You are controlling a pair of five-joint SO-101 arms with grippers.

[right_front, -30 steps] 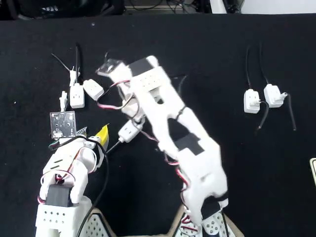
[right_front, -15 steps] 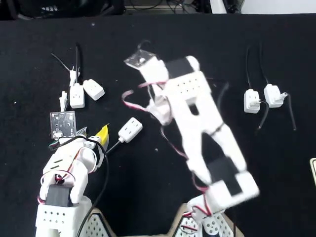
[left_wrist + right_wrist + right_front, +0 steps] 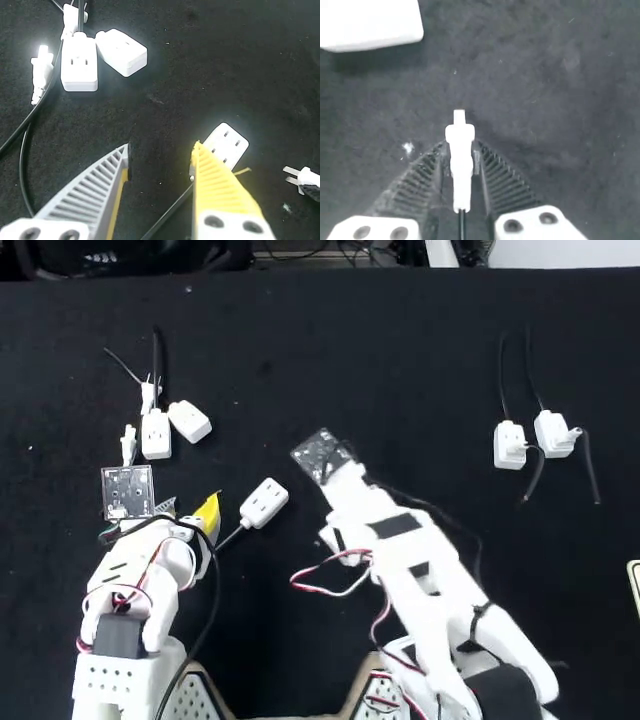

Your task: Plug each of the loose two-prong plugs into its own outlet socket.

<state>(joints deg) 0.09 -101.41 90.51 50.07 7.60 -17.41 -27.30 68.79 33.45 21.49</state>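
- Two-prong plug [image 3: 459, 132] is pinched lengthwise between the fingers of the right tool [image 3: 460, 150], its tip poking out past the fingertips over the black desk [image 3: 560, 75].
- Corded outlet socket [image 3: 226, 144] lies flat just beside the yellow finger of the left tool [image 3: 160, 150], which stands wide with nothing in it.
- Farther off, a second socket [image 3: 79, 65] and a loose plug [image 3: 40, 70] lie side by side.

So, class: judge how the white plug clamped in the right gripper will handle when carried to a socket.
The plug looks small and rigid, so it is probably light and keeps its shape in the right gripper. Its thin black cord is likely floppy and may tug. Pinched across its narrow body, it might pivot when pushed.
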